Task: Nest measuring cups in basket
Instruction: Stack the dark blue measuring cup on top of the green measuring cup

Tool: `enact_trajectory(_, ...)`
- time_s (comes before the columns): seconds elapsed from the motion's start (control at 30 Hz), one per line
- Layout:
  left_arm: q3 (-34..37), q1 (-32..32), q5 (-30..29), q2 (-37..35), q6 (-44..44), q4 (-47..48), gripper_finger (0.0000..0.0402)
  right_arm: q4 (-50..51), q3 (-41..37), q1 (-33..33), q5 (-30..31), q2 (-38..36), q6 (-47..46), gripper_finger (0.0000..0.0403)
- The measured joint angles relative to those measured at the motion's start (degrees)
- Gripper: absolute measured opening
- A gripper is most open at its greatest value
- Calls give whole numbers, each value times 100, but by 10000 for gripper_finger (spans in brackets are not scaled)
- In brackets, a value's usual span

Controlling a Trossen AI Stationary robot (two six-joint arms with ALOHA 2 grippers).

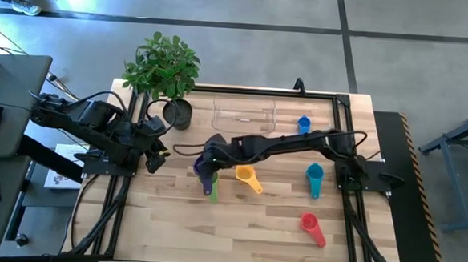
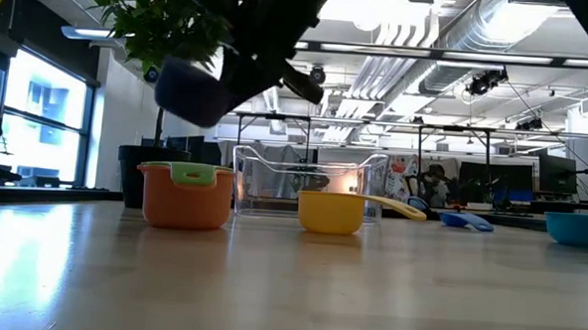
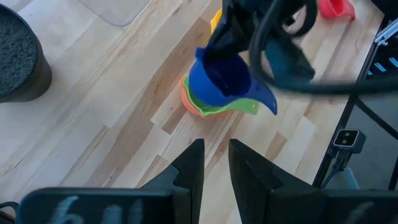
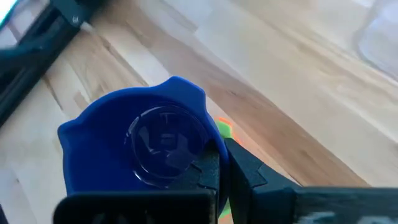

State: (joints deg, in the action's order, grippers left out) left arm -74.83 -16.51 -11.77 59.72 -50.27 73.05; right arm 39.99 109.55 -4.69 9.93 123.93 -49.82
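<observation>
On table [image 1: 173, 224]: seven cups, one basket [image 1: 244, 114].

A wooden table [image 1: 237, 227] carries scattered cups, basket [image 1: 244, 112], plant pot [image 1: 178, 113].

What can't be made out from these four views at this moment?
- Right gripper: shut on the purple cup; in the high view the arm hides that cup's bowl.
- Green cup nested in the orange cup: how deep it sits is hidden by the orange wall in the low view.
- Basket: its clear walls barely show from above.
- Red cup: cut off by the left wrist view's edge.
</observation>
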Motion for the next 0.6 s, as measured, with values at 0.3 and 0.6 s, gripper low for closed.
enact_trajectory(0.3, 0, -2, 0, 2, -47, -4, 62, 306, 93, 7, -199, 288, 233, 0)
enact_trajectory(0.6, 0, -1, -100, 2, -64, -6, 62, 289, 91, 4, -216, 324, 628, 0)
